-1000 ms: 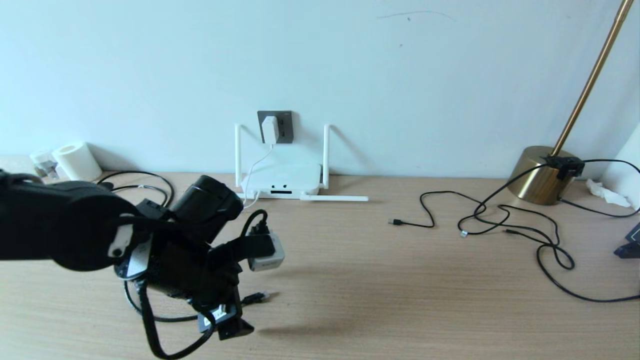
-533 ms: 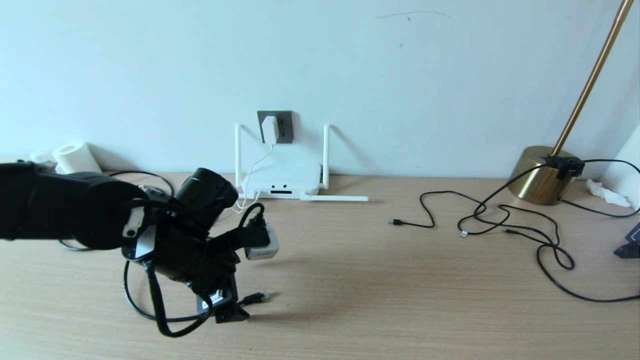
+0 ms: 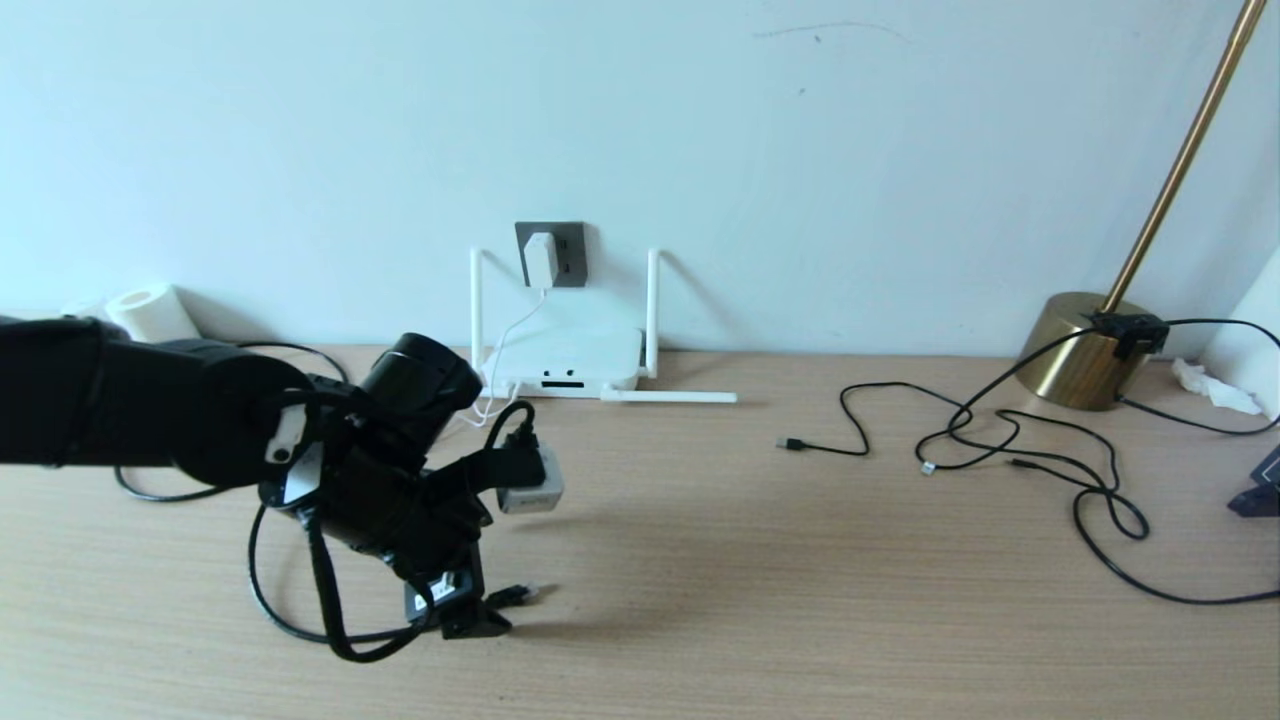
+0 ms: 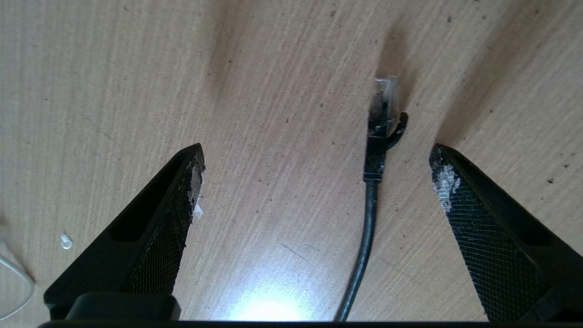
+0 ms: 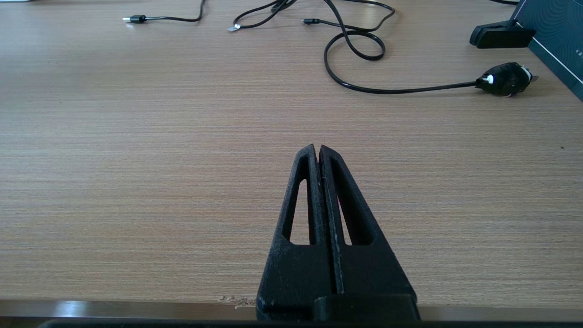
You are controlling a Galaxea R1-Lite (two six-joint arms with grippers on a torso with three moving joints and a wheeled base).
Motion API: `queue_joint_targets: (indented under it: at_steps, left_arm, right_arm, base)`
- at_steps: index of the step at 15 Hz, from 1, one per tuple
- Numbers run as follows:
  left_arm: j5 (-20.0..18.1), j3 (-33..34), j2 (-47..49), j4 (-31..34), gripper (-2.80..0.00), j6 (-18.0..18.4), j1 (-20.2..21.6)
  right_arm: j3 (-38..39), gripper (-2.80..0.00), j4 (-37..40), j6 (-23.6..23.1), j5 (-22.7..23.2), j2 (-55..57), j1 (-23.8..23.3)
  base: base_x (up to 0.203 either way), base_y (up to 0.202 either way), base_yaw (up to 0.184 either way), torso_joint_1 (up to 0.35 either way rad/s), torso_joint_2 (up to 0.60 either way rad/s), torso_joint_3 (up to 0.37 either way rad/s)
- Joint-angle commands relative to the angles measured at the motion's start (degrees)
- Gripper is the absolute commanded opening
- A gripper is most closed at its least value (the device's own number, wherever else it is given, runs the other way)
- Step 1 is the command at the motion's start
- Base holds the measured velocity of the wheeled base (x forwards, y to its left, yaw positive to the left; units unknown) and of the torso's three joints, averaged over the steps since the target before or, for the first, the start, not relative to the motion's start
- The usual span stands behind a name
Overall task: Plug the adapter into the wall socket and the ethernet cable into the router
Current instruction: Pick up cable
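Observation:
The white adapter (image 3: 540,259) sits in the dark grey wall socket (image 3: 566,255), its thin white cord running down to the white router (image 3: 565,362) against the wall. The ethernet cable's plug (image 3: 514,595) lies on the wooden table in front of the router. My left gripper (image 3: 468,608) hangs low over it, pointing down. In the left wrist view the left gripper (image 4: 317,151) is open and the ethernet cable (image 4: 370,209) lies between its fingers, nearer one finger, with the clear-tipped plug (image 4: 382,111) just past the tips. My right gripper (image 5: 317,148) is shut and empty over the table's near edge.
Thin black USB cables (image 3: 1000,440) sprawl over the right half of the table, beside a brass lamp base (image 3: 1085,345). A paper roll (image 3: 150,312) stands at the far left by the wall. A black mains plug (image 5: 505,78) and a dark box (image 5: 553,32) lie at the right.
My left arm has barely moved, its open gripper still low over the ethernet plug. The right arm has not moved.

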Motion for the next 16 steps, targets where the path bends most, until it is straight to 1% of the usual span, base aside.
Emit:
queue_joint_targets:
  at_steps: [1,4,5,7,9,14,16]
  left_arm:
    - [0.0,-0.1,0.2,1.2,0.00,0.6,0.0]
    - [-0.9,-0.1,0.0,2.5,0.00,0.9,0.1]
    - [-1.0,0.0,0.0,2.6,-2.80,1.0,0.1]
    - [-1.5,0.0,0.1,2.6,-2.80,1.0,0.1]
    - [-4.0,0.0,0.6,2.5,-2.80,1.0,0.3]
    - [-7.3,0.4,1.1,2.5,-2.80,1.0,1.1]
    - [-7.7,0.4,-0.9,2.4,-2.80,0.8,1.2]
  right_arm:
    - [0.0,-2.80,0.0,0.0,0.0,-0.1,0.0]
    - [0.0,-2.80,0.0,0.1,0.0,0.0,0.0]
    - [0.0,-2.80,0.0,0.0,0.0,-0.1,0.0]
    - [0.0,-2.80,0.0,0.0,0.0,-0.1,0.0]
    - [0.0,-2.80,0.0,0.0,0.1,0.0,0.0]
    - [0.0,-2.80,0.0,0.0,0.0,0.0,0.0]
    - [0.0,-2.80,0.0,0.0,0.0,0.0,0.0]
  base:
    - [0.000,0.000,0.000,0.000,0.00,0.000]
    - [0.000,0.000,0.000,0.000,0.00,0.000]
    - [0.000,0.000,0.000,0.000,0.00,0.000]
    - [0.000,0.000,0.000,0.000,0.00,0.000]
    - [0.000,0.000,0.000,0.000,0.00,0.000]
    - [0.000,0.000,0.000,0.000,0.00,0.000]
    - [0.000,0.000,0.000,0.000,0.00,0.000]
